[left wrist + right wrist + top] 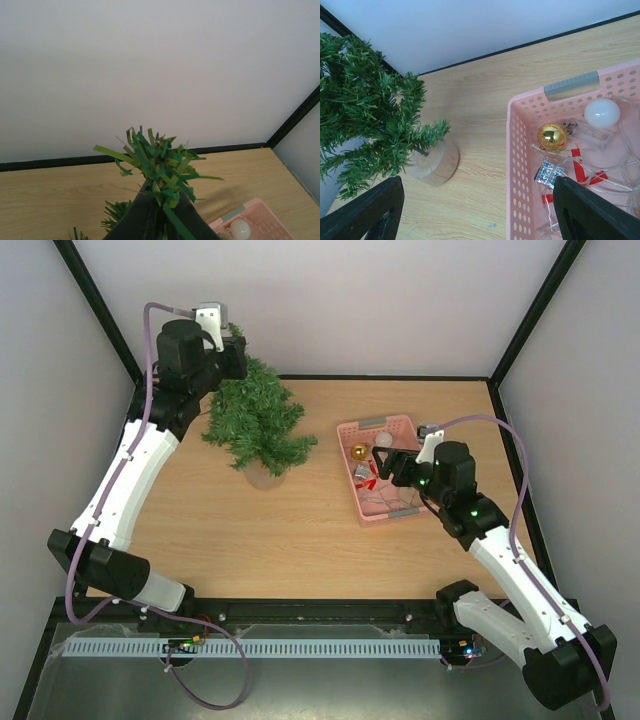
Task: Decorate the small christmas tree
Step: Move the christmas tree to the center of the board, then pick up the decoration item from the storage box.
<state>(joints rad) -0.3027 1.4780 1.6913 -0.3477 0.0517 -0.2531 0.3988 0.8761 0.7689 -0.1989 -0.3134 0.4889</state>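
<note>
Aslant small christmas tree (258, 425); tip toward far left

Overall level: bright, even, diffuse in all three views; walls near white.
Shadows: soft, faint; one pale patch on the table (50, 195) at 4 o'clock from the small christmas tree (157, 162) tip (left wrist view).
Glare: small highlight on the gold ball (552, 136).
Focus: fingers (365, 212) at frame bottom dark, slightly soft.
</note>
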